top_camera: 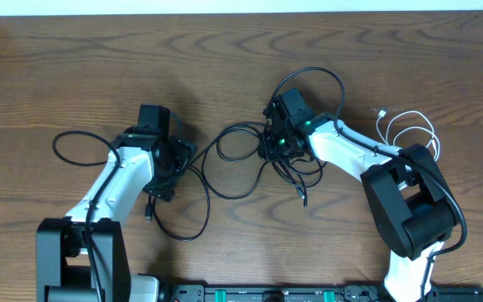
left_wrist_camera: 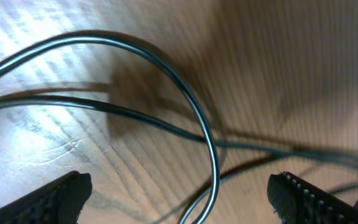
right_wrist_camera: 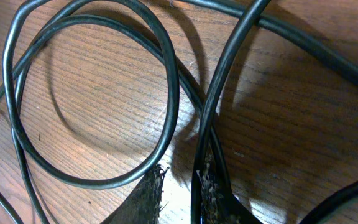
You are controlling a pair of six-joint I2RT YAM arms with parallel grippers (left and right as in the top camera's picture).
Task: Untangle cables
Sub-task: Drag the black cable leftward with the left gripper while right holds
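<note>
The left arm bends in toward the middle. Its left gripper is wide open above the black cables and holds nothing. The right arm reaches left over the tabletop. Its right gripper is part open at the black cables. The white cable lies beside the right arm.

My table is brown wood grain with wavy dark rings, and it fills pretty much the whole overhead view. There's a thin white strip along the top edge, can't tell if it's wall or floor. Light's soft, with one bright glare in the left wrist view.
</note>
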